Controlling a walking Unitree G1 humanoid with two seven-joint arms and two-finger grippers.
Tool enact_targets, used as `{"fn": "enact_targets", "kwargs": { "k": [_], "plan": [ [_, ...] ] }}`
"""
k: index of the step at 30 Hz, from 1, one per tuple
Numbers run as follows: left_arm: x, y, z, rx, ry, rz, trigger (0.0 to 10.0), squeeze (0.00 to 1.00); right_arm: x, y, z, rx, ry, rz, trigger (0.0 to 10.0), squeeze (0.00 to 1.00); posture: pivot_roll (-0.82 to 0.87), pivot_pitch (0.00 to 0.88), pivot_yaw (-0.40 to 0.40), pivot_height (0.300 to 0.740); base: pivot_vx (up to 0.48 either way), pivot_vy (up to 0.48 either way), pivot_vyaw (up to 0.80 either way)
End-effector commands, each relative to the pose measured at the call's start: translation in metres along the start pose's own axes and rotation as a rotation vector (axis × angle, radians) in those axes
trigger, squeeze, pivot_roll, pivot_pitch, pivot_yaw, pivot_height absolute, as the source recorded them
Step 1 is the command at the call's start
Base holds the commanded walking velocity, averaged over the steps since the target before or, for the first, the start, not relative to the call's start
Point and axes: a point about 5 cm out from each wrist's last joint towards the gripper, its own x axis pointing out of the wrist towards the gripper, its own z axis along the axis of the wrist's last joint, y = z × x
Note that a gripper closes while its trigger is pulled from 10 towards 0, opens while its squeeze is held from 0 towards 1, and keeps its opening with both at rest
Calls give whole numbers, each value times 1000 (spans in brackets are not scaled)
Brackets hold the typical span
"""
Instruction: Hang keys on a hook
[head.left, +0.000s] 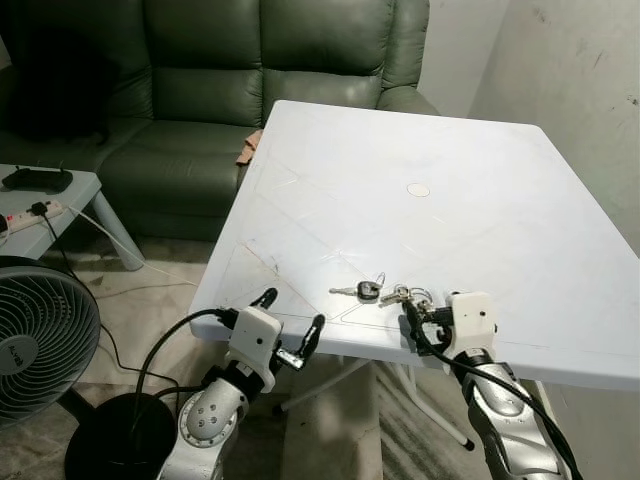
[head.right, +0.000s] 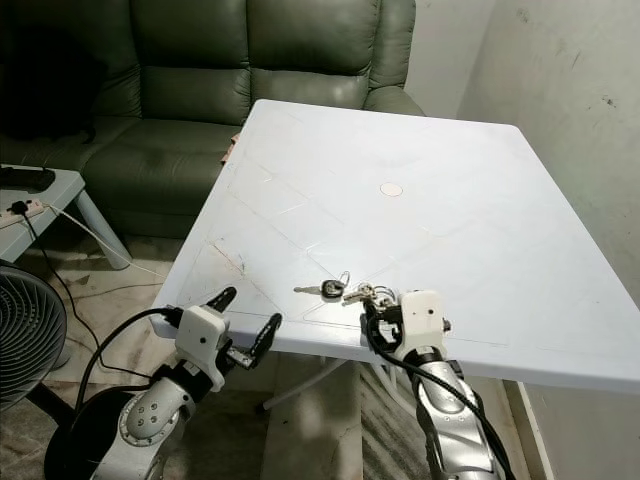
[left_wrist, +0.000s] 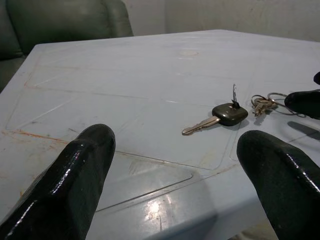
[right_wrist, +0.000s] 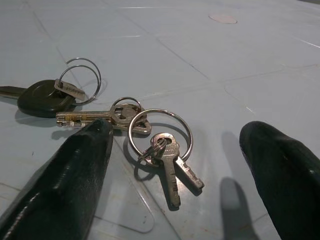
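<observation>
Two open grippers flank keys (head.left: 385, 292) on a white table (head.left: 480, 210) — right gripper (right_wrist: 175, 145) nearest, left gripper (head.left: 290, 322) at the edge.

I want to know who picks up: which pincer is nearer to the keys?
Right. The right pincer is open right at the keys, fingers either side of the ring. The left pincer is open at the table edge, farther away.

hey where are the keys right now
The keys lie flat on the white table near its front edge, just ahead of the open right gripper and to the right of the left gripper.
</observation>
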Motion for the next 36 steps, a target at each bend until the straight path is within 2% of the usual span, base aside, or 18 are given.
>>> {"fn": "enact_targets", "kwargs": {
  "k": [1,3,4,12,13,14,16,17,18,19,20,27,29,30,32,33,35,36],
  "plan": [
    [0,-2,3,20,-5,-21,10000,0,-1,-1,3,-5,-2,4,4588,0,-23,0,-33,740,0,0,0],
    [0,-2,4,20,-5,-25,10000,0,-2,-1,3,-6,-4,14,2902,0,-23,0,-33,740,0,0,0],
    [0,-3,4,22,-5,-28,10000,0,-3,-1,4,-7,-9,19,0,0,-24,0,-33,740,0,0,0],
    [0,-4,3,22,-2,-35,10000,0,-4,1,4,-4,-15,45,118,0,-23,0,-32,740,0,0,0],
    [0,-5,3,22,-2,-36,10000,0,-4,2,4,11,-10,51,5137,0,-23,0,-32,740,0,0,0],
    [1,-5,4,22,-2,-36,10000,0,-4,2,3,21,-6,56,5137,0,-23,0,-32,740,0,0,0],
    [1,-7,5,2,-10,-49,10000,0,-5,4,3,32,-5,69,7647,0,-23,0,-30,740,0,0,0],
    [1,-8,5,-6,-13,-54,10000,0,-5,4,3,35,-4,70,7647,0,-23,0,-30,740,0,0,0],
    [1,-10,6,-19,-18,-67,10000,0,-5,4,4,28,-8,69,5608,0,-23,0,-30,740,0,0,0],
    [1,-10,6,-19,-18,-67,10000,0,-5,4,4,28,-8,69,5608,0,-23,0,-30,740,0,0,0],
    [1,-12,6,-17,-15,-77,10000,0,-5,5,4,25,-3,65,6824,0,-24,0,-28,740,0,0,0],
    [-1,-14,5,-19,-5,-91,10000,0,-5,9,2,41,9,57,7804,0,-28,0,-23,740,0,0,0],
    [-1,-15,4,-20,-2,-96,10000,0,-5,11,3,48,14,52,9255,0,-31,0,-20,740,0,0,0],
    [-1,-15,4,-20,-1,-97,10000,0,-5,11,3,50,10,54,7961,0,-32,0,-20,740,0,0,0],
    [-1,-15,4,-20,0,-99,10000,0,-5,12,4,57,8,56,8235,0,-33,0,-18,740,0,0,0],
    [-1,-15,4,-20,1,-100,10000,0,-5,13,4,59,7,54,5843,0,-33,0,-17,740,0,0,0],
    [-2,-16,4,-20,1,-101,10000,0,-5,13,5,63,6,48,4549,0,-32,0,-17,740,0,0,0],
    [-2,-16,4,-21,2,-102,10000,0,-5,13,5,66,3,45,1765,0,-31,0,-18,740,0,0,0]
  ]
}}
